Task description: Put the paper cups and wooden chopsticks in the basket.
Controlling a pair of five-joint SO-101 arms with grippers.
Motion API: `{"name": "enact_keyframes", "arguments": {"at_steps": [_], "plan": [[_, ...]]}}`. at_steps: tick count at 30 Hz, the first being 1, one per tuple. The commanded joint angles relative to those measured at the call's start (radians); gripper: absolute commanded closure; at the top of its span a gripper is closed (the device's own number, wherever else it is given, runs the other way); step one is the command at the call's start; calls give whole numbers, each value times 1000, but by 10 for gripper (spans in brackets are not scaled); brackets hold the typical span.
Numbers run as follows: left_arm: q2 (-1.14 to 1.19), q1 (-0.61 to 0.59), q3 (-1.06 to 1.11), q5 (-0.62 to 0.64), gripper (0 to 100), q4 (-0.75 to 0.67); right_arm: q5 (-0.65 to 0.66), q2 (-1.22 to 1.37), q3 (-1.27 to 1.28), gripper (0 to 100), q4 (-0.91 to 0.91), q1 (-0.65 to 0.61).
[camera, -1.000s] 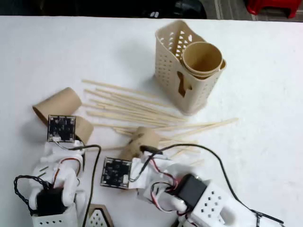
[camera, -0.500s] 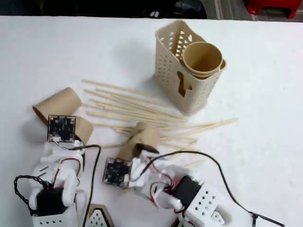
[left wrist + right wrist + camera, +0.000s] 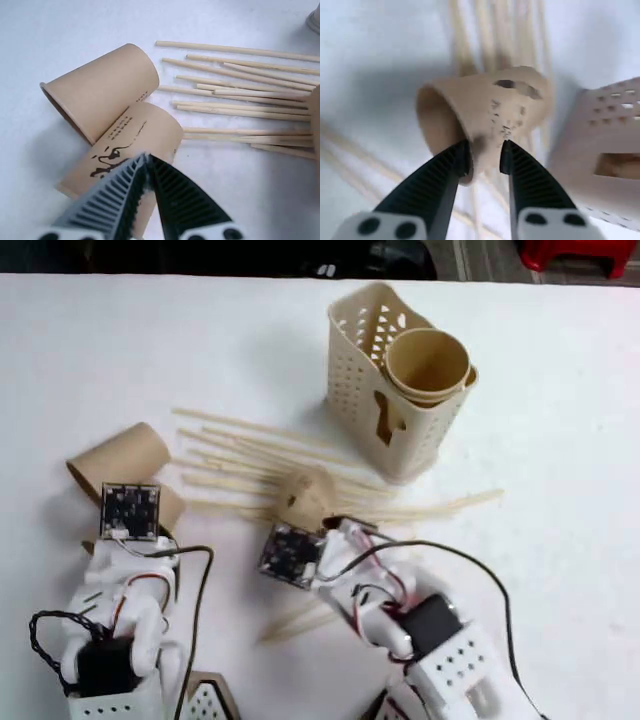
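The beige slotted basket (image 3: 372, 405) stands upright at the back right with nested paper cups (image 3: 428, 364) in it. Wooden chopsticks (image 3: 262, 462) lie fanned across the middle of the table. Two brown paper cups lie on their sides at the left, one farther out (image 3: 118, 454) (image 3: 100, 87) and one nearer (image 3: 172, 506) (image 3: 132, 140). My left gripper (image 3: 147, 167) is shut just above the nearer cup, holding nothing. My right gripper (image 3: 485, 152) is shut on the rim of a third paper cup (image 3: 485, 107) (image 3: 306, 495), held tilted above the chopsticks, short of the basket (image 3: 607, 150).
A couple of loose chopsticks (image 3: 300, 620) lie near the front beside the right arm. A dark wedge-shaped part (image 3: 205, 700) sits at the front edge between the arms. Bare white table extends to the left and right of the basket.
My right arm has lifted the paper cup off the chopsticks and carried it away from the front edge toward the basket. The left arm has not moved.
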Motion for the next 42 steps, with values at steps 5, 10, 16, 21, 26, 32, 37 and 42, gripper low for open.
{"name": "enact_keyframes", "arguments": {"at_steps": [5, 10, 16, 21, 26, 32, 37, 42], "plan": [[-1, -12, -8, -12, 973, -28, 2, -231, -57, 907, 33, 65], [-1, -12, -8, -12, 973, -28, 3, -300, -52, 963, 50, 68], [-1, -12, -8, -12, 973, -28, 6, -298, -51, 804, 177, 68], [-1, -12, -8, -12, 973, -28, 58, -297, -38, 680, 265, 68], [-1, -10, -6, -12, 973, -28, 126, -297, 91, 707, 177, 68], [-1, -10, -6, -12, 973, -28, 127, -297, 186, 707, 7, 68], [-1, -10, -6, -12, 973, -28, 126, -297, 241, 707, -105, 68], [-1, -10, -5, -12, 973, -28, 126, -297, 316, 708, -200, 67]]}}
